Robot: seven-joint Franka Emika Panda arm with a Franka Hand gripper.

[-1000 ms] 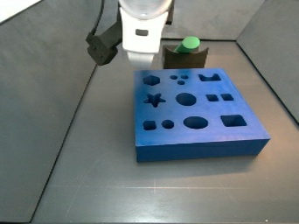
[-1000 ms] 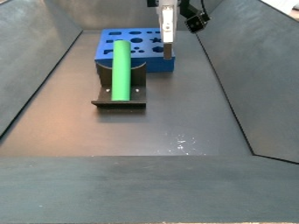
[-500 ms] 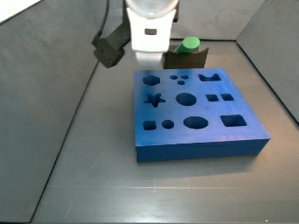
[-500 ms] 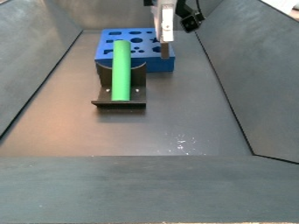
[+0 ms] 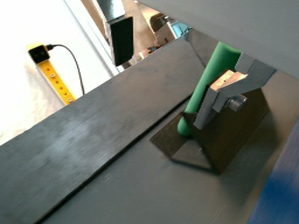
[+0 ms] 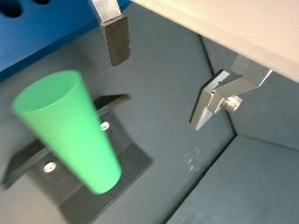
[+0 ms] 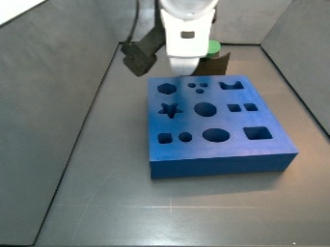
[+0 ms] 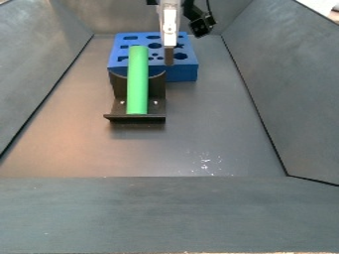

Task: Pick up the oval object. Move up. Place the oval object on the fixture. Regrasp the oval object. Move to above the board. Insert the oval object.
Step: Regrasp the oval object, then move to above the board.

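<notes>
Regrasp step, judging by the layout: the oval object [image 8: 135, 77] is lying on the fixture [image 8: 137, 111], long axis running from the near end of the floor toward the board [image 8: 149, 55], and nothing is gripping it. The gripper [image 8: 169, 30] is hanging in the air above the board's far part, close to the fixture side, with its fingers [image 6: 115, 39] spread apart and nothing between them. In a wrist view the green peg's rounded end [image 6: 70, 131] is sitting off to one side of the gap between the two silver plates, not inside it.

Next move, as a guess: the gripper needs to come over the peg, line its open jaws across the rod's width and drop down around it before closing. After that comes the carry to above the board and the oval cut-out.

Hard to make out:
- In a side view the gripper body [image 7: 186, 39] is covering the left part of the fixture and peg; a green sliver [image 7: 210, 45] is showing beside it at the board's far edge.
- The fixture's notch is hidden under the rod in a wrist view [image 5: 208, 87].
- Which board cut-out is the oval one is readable in a side view [image 7: 214, 134], but its orientation against the peg is unclear.
- Fingertips are small in both side views.
</notes>
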